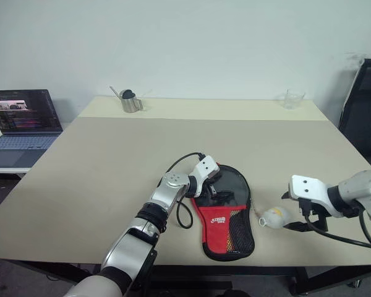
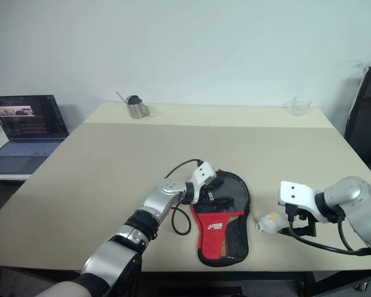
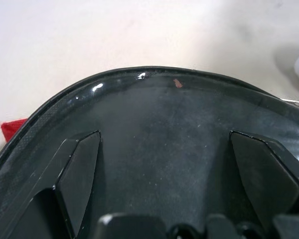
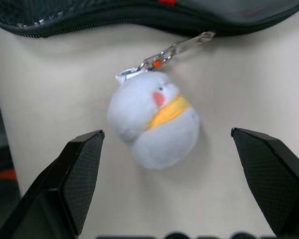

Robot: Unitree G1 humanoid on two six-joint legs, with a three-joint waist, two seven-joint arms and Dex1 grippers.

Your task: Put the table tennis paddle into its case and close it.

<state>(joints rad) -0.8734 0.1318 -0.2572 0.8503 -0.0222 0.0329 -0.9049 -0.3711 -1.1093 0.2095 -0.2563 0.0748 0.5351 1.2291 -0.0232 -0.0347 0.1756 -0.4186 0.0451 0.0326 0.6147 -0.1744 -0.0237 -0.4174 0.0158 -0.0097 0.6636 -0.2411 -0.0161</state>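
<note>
Beige tabletop [image 1: 99, 167] fills the room's middle, with a white wall behind. The case [image 1: 226, 216] lies flat near the front edge, its black round end away from the robot and its red part nearer. The left claw [image 1: 211, 185] rests over the black end, fingers [image 3: 79, 174] wide apart. A little white and yellow charm [image 4: 152, 119] lies just beside the case, clipped to its zip. The right claw [image 1: 309, 213] hangs above it, fingers spread, holding nothing. I cannot tell where the paddle is.
</note>
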